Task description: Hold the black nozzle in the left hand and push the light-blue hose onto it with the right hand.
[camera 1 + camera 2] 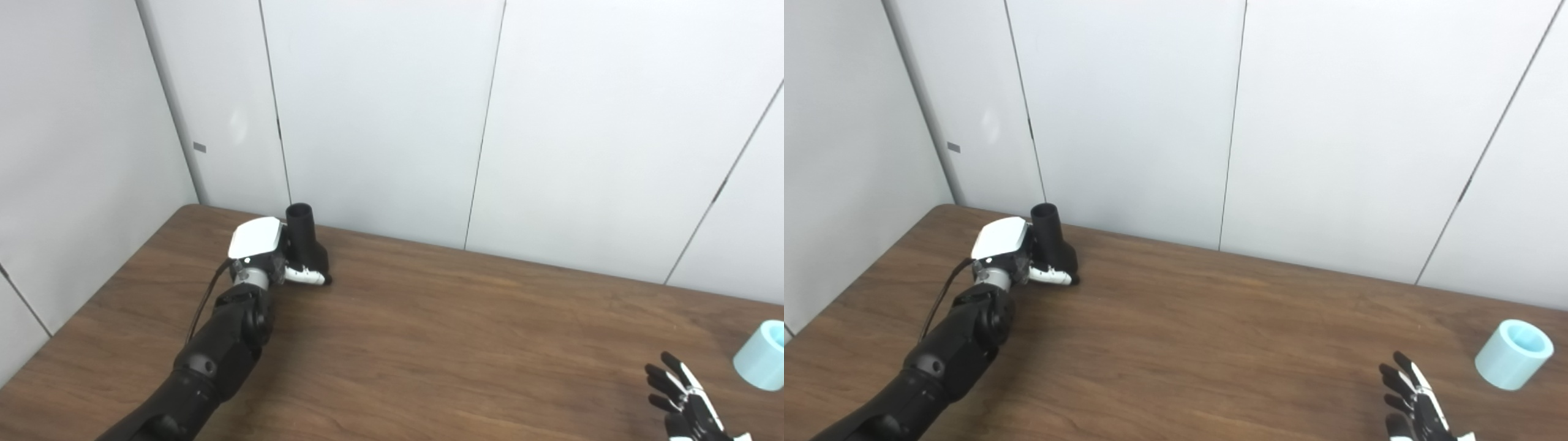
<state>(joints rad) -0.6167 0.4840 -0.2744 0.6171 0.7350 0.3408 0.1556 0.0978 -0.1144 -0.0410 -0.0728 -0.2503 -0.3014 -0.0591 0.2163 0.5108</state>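
The black nozzle point(306, 240) stands upright on the far left part of the wooden table point(429, 331), close to the wall panels behind it. Its narrow round mouth opens upward and its body widens toward the base, which rests on the tabletop. My left hand point(272, 254) is pressed against the nozzle's left side. The white back plate of the hand faces up, and one white finger point(305, 277) curls around the front of the nozzle's base, so the fingers are closed on it. The hand's far side is hidden from me, so I cannot tell how the other fingers sit. The left arm point(214, 349), black and jointed, comes in from the bottom left corner, with a thin dark cable looping beside the wrist.

Well apart from this, at the right edge of the table, stands the light-blue hose point(1514, 353). It shows as a short, thick cylinder upright on its end, its hollow open end facing up. In the left eye view it is partly cut off by the frame edge.

My right hand point(1415, 401) rises from the bottom edge, near the hose but to its left and not touching it. Its black fingers point(1404, 373) with white backs are spread apart and point upward, holding nothing.

Pale grey wall panels point(380, 110) with thin vertical seams close in the table behind and on the left.
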